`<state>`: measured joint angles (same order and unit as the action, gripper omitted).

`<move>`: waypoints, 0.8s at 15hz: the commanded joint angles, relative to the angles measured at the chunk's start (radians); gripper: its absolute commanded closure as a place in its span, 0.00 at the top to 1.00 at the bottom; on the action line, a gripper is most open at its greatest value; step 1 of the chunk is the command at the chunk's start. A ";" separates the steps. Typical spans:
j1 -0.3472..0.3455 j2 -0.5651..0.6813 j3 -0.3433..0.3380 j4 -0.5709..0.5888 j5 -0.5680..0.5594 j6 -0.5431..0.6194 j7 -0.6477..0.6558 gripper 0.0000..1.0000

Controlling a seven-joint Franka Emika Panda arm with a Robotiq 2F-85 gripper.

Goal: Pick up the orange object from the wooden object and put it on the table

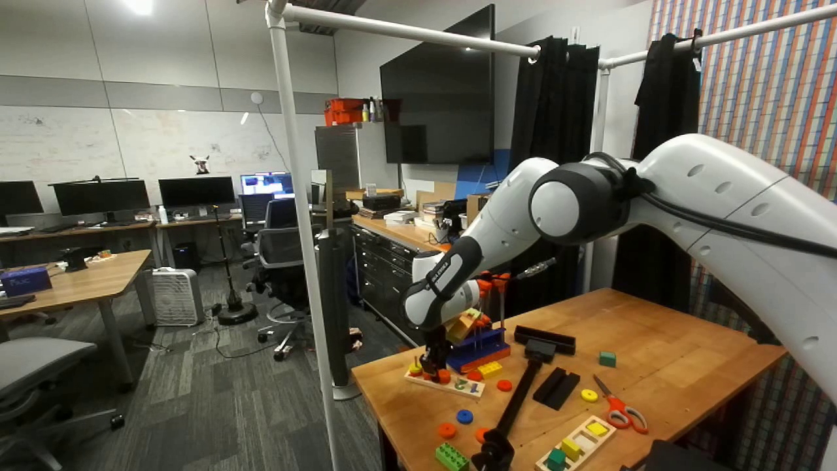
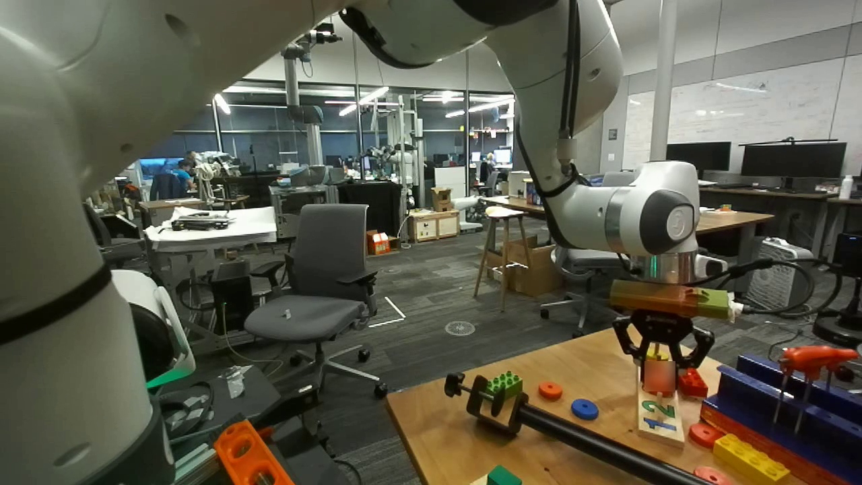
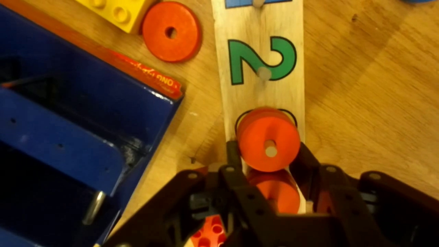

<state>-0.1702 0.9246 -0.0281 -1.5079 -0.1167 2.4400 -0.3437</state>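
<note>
From three o'clock in an exterior view the white arm (image 1: 554, 208) arches over, its wrist (image 2: 667, 212) low, the gripper (image 2: 659, 378) pointing to six, fingers (image 3: 234, 154) facing each other from nine and three

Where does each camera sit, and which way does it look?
An exterior view: higher than the table, looking across it toward a dark screen; the arm enters from the picture's right.
An exterior view: close beside the arm, facing a grey chair and a stool; the arm arches across the top.
Wrist view: mounted by the gripper, which shows at the bottom, looking down at the numbered board.
Both exterior views share the arm, table and numbered board.
</note>
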 commanded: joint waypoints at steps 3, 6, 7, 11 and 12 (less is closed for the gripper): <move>0.012 -0.090 0.000 -0.085 -0.003 0.007 0.036 0.23; 0.021 -0.133 -0.001 -0.114 -0.003 0.000 0.054 0.23; 0.026 -0.148 -0.002 -0.124 -0.004 -0.001 0.061 0.23; 0.038 -0.202 0.012 -0.170 0.001 -0.012 0.062 0.23; 0.032 -0.212 0.031 -0.182 0.014 -0.027 0.042 0.23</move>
<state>-0.1424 0.7793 -0.0210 -1.6204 -0.1167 2.4361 -0.2969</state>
